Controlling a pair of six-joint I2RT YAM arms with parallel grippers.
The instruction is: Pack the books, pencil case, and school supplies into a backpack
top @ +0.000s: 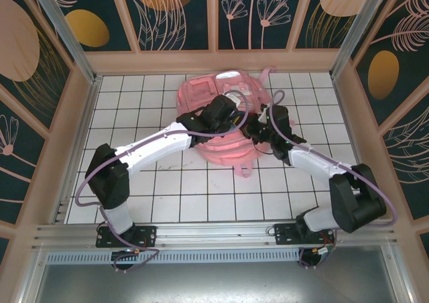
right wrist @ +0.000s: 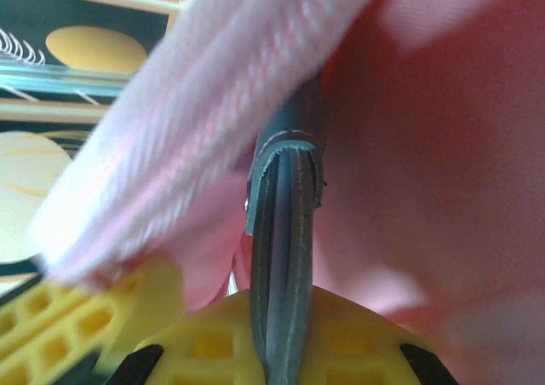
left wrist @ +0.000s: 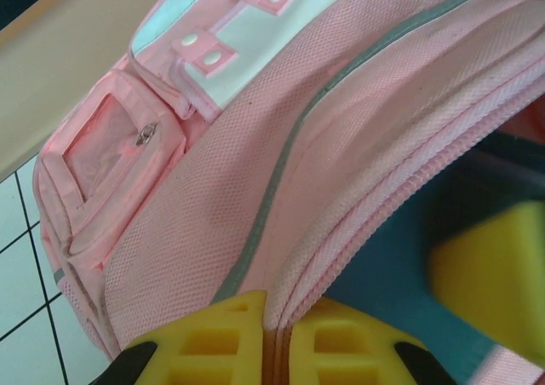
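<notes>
The pink backpack (top: 224,152) lies on the white-tiled bench (top: 181,189), toward 12 o'clock from the bench's middle, and both arms meet over it. The left arm (top: 157,145) reaches from its base toward 1 o'clock. The right arm (top: 312,162) reaches from its base toward 11 o'clock. Their wrists sit close together above the bag.

In the left wrist view, the left jaws are closed. Their yellow fingers (left wrist: 221,338) are pressed together at 6 o'clock, with the pink zipper edge of the backpack pinched between them. From there the bag's mesh fabric runs up toward 12 o'clock, crossed by a grey reflective strip (left wrist: 281,181). White patches (left wrist: 255,36) with pink tabs sit near 12 o'clock. A small front pocket (left wrist: 111,155) with a metal zipper pull (left wrist: 147,134) lies at 9 o'clock. At 4 o'clock the bag gapes, showing a dark teal surface (left wrist: 400,257); I cannot tell whether it is lining or something packed inside. Another yellow finger (left wrist: 498,274) sits just beside that opening at 3 o'clock.

In the right wrist view, the right jaws are also closed. Their yellow pads (right wrist: 358,334) clamp a dark grey book or case, which stands upright from 6 o'clock. Pink fabric is all around it, and a blurred pink strap (right wrist: 204,112) crosses from 8 o'clock toward 1 o'clock. A second yellow fingertip (right wrist: 43,334) lies at 7 o'clock.
</notes>
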